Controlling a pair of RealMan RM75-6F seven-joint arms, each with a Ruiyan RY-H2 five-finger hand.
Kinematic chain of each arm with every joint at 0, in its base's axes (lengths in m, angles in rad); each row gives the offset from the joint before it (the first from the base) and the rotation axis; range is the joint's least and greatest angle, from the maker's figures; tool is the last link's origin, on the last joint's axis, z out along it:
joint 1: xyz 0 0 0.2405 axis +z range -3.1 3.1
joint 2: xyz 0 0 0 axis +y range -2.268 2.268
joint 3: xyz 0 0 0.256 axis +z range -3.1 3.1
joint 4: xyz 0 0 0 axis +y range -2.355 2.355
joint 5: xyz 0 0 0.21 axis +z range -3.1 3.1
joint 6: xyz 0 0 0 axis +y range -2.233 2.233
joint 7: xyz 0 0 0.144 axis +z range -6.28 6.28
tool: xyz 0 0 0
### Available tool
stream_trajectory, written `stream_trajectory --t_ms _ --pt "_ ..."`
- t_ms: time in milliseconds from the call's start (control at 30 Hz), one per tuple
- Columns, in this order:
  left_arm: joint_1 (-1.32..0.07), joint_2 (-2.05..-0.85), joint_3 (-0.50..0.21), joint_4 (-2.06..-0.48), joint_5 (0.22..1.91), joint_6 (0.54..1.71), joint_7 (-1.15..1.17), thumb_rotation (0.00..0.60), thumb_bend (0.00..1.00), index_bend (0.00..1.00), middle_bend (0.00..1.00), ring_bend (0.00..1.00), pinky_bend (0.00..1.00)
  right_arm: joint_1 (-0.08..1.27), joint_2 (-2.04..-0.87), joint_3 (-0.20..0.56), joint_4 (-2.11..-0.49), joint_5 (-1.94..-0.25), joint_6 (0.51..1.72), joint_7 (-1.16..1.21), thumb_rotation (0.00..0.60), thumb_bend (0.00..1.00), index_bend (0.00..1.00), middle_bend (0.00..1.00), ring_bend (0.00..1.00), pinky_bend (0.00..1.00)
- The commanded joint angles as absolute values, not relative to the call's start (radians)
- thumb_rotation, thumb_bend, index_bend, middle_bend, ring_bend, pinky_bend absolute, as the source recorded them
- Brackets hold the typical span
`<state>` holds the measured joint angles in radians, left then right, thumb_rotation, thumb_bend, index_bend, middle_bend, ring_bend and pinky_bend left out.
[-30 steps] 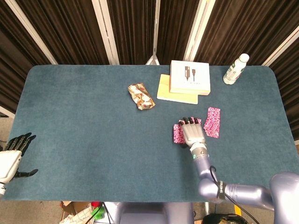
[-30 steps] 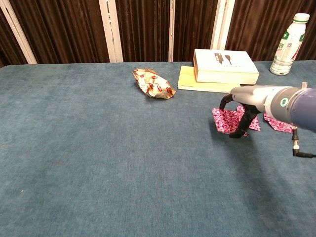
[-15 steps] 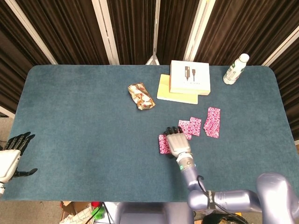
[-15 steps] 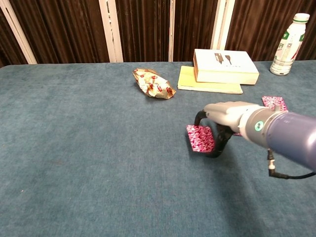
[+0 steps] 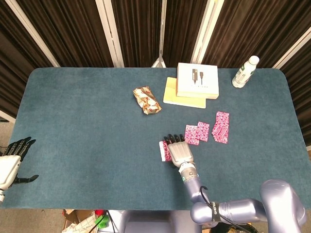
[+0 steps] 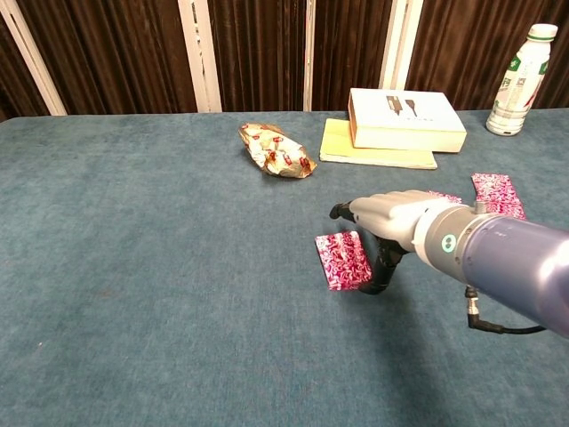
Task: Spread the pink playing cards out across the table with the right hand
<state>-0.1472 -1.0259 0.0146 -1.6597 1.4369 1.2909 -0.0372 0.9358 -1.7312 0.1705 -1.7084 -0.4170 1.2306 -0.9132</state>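
Note:
A stack of pink patterned playing cards [image 5: 165, 151] [image 6: 341, 261] lies on the blue table just front of centre. My right hand [image 5: 179, 152] [image 6: 389, 221] is arched over the stack's right edge, palm down and fingers apart, its thumb reaching down beside the cards. Loose pink cards trail to the right: two overlapping ones [image 5: 196, 132] [image 6: 442, 197] and a longer strip [image 5: 221, 127] [image 6: 497, 193]. My left hand [image 5: 13, 162] hangs open off the table's front left corner, holding nothing.
A crumpled gold snack wrapper [image 5: 146, 100] [image 6: 276, 150] lies behind the centre. A white box on a yellow book [image 5: 196, 80] [image 6: 404, 119] and a white bottle [image 5: 245, 71] [image 6: 521, 80] stand at the back right. The blue table [image 5: 82, 121] stretches left.
My right hand has slid left and towards the front edge with the card stack, leaving loose pink cards behind on its right. The left hand has stayed put.

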Motion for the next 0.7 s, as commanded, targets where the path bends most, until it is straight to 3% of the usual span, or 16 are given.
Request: stream_trajectory --t_ms 33,333,700 --pt "-0.146 -1.027 0.015 -1.659 1.437 1.293 -0.033 0.600 0.01 0.00 0.00 0.00 0.00 0.931 -1.710 0.166 -1.740 -0.404 1.247 -0.931 0.600 0.32 0.00 0.00 0.00 0.00" --pt "-0.142 -1.029 0.012 -1.657 1.435 1.304 -0.029 0.600 0.01 0.00 0.00 0.00 0.00 0.898 -1.624 0.125 -1.850 -0.458 1.299 -0.938 0.600 0.32 0.00 0.00 0.00 0.00" --pt "-0.116 -1.050 0.007 -1.641 1.457 1.374 0.000 0.600 0.01 0.00 0.00 0.00 0.00 0.621 -1.257 -0.136 -1.953 -1.001 1.509 -0.623 0.600 0.32 0.00 0.00 0.00 0.00"
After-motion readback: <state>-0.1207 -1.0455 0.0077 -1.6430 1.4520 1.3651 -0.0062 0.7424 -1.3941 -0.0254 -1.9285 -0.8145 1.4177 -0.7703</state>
